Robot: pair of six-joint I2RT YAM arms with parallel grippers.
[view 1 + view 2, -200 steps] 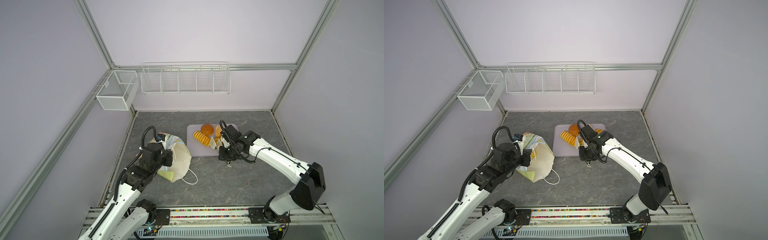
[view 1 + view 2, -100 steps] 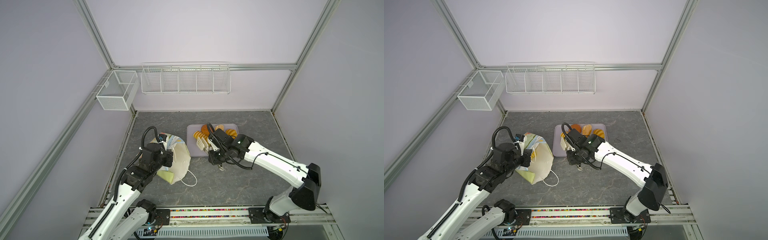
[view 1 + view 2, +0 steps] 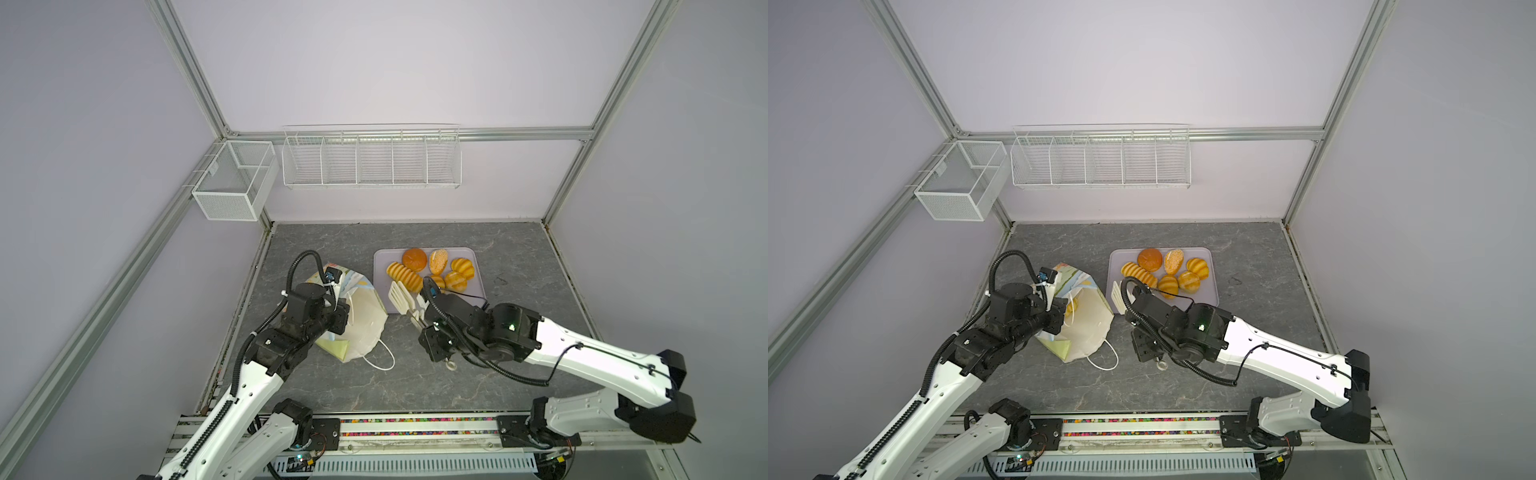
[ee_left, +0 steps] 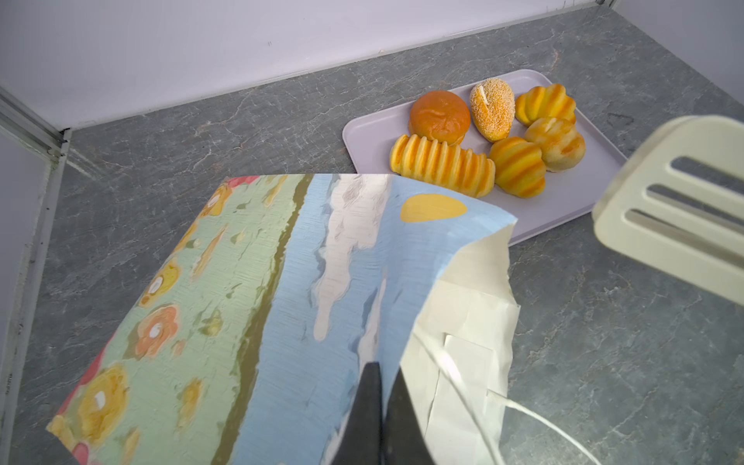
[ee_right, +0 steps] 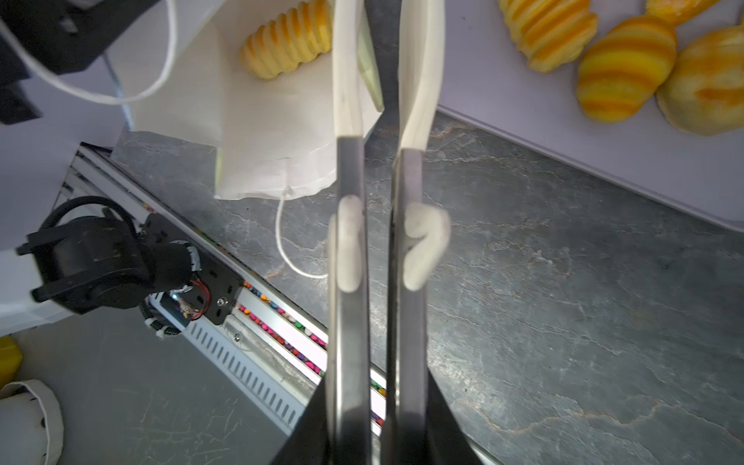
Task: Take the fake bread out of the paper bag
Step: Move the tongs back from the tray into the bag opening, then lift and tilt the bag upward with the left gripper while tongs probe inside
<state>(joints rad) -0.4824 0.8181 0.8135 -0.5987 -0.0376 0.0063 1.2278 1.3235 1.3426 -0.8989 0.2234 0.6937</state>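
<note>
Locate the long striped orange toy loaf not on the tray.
The striped loaf lies inside the white-lined paper gift bag, left of the lilac tray in both top views.

white arm links (image 3: 598,357), black joints (image 3: 511,328), corrugated cables (image 3: 306,252)

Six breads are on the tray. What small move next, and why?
Likely ease the tongs into the open paper bag: a striped loaf lies inside, and the left gripper pinches its rim, holding it open.
</note>
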